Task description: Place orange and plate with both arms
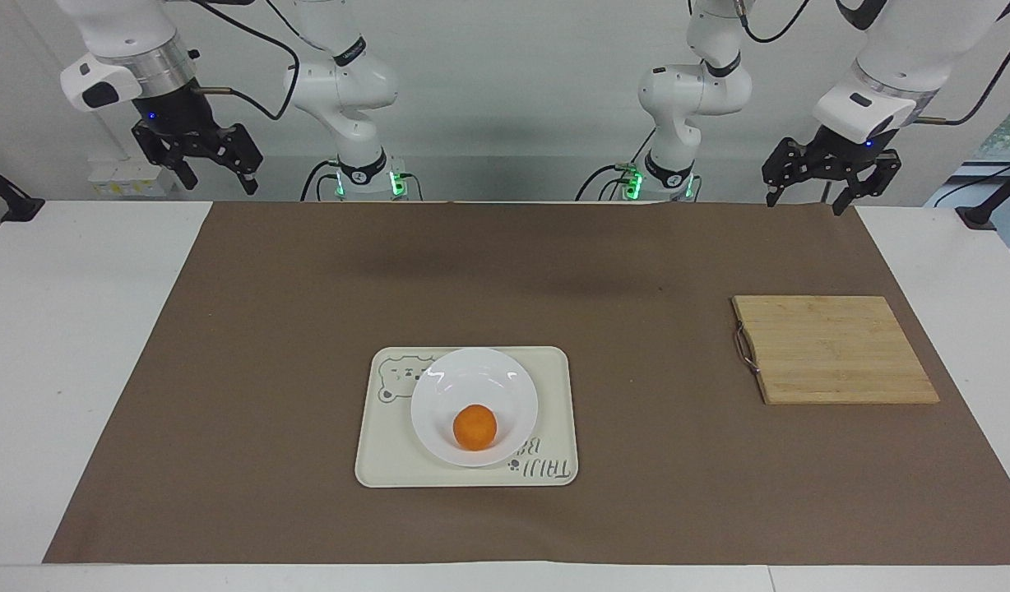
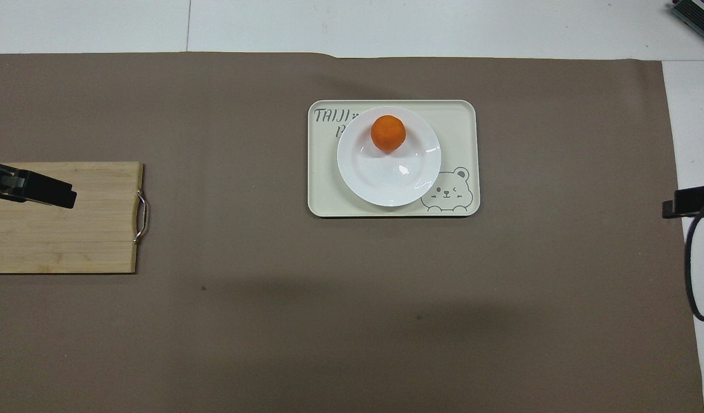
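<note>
The orange (image 1: 475, 427) sits in the white plate (image 1: 439, 386), off-centre toward the rim farthest from the robots. The plate rests on the cream bear tray (image 1: 554, 366), which lies on the brown mat (image 1: 266, 370) midway between the mat's 2 short edges and closer to the long edge farthest from the robots. A bamboo cutting board (image 1: 834, 349) with a metal handle lies toward the left arm's end of the mat, near its short edge.

The left gripper (image 1: 819, 173) hangs with its jaws spread wide and empty, raised above the mat at the left arm's end. The right gripper (image 1: 199, 156) hangs likewise wide and empty, raised near the mat's short edge at the right arm's end. Both stand well apart from the tray, and the left arm looks parked, while the right arm is still moving away.

Judged from this layout, the placing appears done, so the risks are those of disturbance.

1. The orange is round and lies near the dish's slope; a knock to the table could set it rolling in the dish.
2. The glossy plate could slide on the smooth tray if either arm sweeps low across the middle of the mat.
3. A low pass by the left arm could also clip the cutting board.
</note>
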`<state>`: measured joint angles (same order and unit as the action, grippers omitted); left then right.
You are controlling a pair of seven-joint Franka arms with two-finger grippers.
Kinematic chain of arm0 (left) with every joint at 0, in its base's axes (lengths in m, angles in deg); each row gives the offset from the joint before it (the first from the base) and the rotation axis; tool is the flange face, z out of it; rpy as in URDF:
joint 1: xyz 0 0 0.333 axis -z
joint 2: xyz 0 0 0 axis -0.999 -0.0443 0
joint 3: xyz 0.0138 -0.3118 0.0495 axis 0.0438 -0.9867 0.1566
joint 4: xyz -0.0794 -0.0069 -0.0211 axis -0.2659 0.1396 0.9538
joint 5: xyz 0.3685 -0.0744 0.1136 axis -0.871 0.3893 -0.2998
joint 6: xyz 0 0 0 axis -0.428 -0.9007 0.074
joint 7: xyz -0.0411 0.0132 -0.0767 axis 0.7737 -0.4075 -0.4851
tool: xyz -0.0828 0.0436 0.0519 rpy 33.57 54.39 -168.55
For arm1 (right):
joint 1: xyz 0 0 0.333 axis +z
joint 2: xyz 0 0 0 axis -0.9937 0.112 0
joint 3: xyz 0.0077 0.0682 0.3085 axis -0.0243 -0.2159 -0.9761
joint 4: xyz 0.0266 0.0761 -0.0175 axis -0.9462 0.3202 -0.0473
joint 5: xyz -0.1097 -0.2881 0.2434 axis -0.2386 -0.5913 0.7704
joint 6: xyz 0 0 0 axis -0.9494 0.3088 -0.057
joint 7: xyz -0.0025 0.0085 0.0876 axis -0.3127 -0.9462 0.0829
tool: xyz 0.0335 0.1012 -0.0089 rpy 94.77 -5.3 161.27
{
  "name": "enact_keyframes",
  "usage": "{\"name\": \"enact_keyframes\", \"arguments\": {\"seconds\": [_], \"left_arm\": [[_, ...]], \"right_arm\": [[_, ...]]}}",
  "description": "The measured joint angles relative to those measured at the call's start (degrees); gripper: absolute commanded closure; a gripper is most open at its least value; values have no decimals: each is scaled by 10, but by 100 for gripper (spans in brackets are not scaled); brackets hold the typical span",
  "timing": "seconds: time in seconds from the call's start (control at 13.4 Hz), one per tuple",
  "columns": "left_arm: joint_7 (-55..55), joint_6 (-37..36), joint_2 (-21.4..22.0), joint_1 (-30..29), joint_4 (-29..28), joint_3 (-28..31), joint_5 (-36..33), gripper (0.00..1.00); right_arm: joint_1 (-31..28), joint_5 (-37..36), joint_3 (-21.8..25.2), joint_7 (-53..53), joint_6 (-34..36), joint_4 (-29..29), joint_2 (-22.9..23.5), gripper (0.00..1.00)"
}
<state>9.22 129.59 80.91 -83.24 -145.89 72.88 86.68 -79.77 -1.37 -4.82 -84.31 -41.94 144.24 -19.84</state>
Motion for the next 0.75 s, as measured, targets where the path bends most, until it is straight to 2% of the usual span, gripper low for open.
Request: {"name": "enact_keyframes", "arguments": {"seconds": [0.75], "left_arm": [[2, 0, 2, 0, 2, 0, 0, 0]], "right_arm": [[6, -3, -4, 14, 7, -3, 3, 0]]}}
